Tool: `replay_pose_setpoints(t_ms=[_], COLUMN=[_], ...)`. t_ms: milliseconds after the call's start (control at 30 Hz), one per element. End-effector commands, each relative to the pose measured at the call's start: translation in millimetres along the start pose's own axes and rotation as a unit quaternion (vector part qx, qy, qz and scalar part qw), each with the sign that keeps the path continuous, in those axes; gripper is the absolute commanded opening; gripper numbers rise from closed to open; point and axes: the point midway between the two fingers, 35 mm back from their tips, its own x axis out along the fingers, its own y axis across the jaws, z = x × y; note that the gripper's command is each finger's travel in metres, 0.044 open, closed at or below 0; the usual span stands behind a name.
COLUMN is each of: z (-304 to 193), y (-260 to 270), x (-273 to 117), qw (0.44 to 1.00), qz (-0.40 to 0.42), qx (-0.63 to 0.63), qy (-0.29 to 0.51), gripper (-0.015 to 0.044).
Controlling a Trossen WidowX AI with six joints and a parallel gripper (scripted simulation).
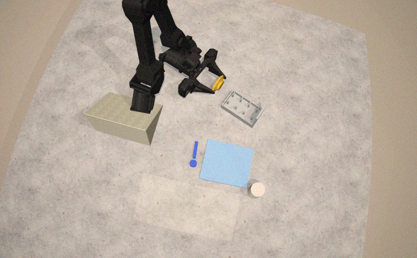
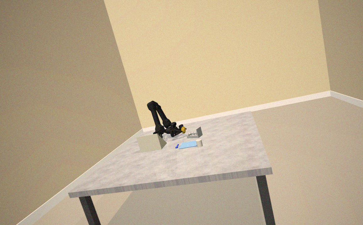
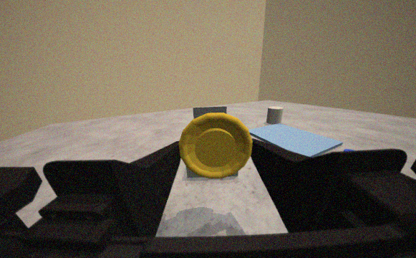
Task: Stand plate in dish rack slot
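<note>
My gripper (image 1: pixel 219 85) (image 2: pixel 183 130) (image 3: pixel 215 144) is shut on the yellow plate (image 1: pixel 218 82) (image 2: pixel 183 129) (image 3: pixel 215 147), with one finger at each side of its rim. The plate is held upright above the table, its face toward the wrist camera. The grey dish rack (image 1: pixel 236 116) (image 2: pixel 193 137) stands on the table just beyond the plate, with short pegs and a raised panel at its far end. In the wrist view the plate hides most of the rack; the panel (image 3: pixel 210 110) shows above it.
A beige block (image 1: pixel 119 128) (image 2: pixel 149 144) stands beside the arm's base. A light blue square (image 1: pixel 226 163) (image 2: pixel 187 144) (image 3: pixel 295 139) lies flat, with a pale cylinder (image 1: pixel 257 189) (image 2: pixel 199 143) (image 3: pixel 274 115) at its corner and a blue bar (image 1: pixel 195 149) and disc (image 1: pixel 193 163) beside it.
</note>
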Motion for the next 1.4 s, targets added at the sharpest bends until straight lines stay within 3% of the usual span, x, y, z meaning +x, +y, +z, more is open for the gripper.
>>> replay_pose_setpoints(t_ms=[0,1367], z=[0,0], y=[-1,4], x=[4,58], qw=[1.0,1.0], qz=[-0.002,-0.001], qx=[-0.002,0.009], qy=[-0.001,-0.005], gripper=[0.0,0.0])
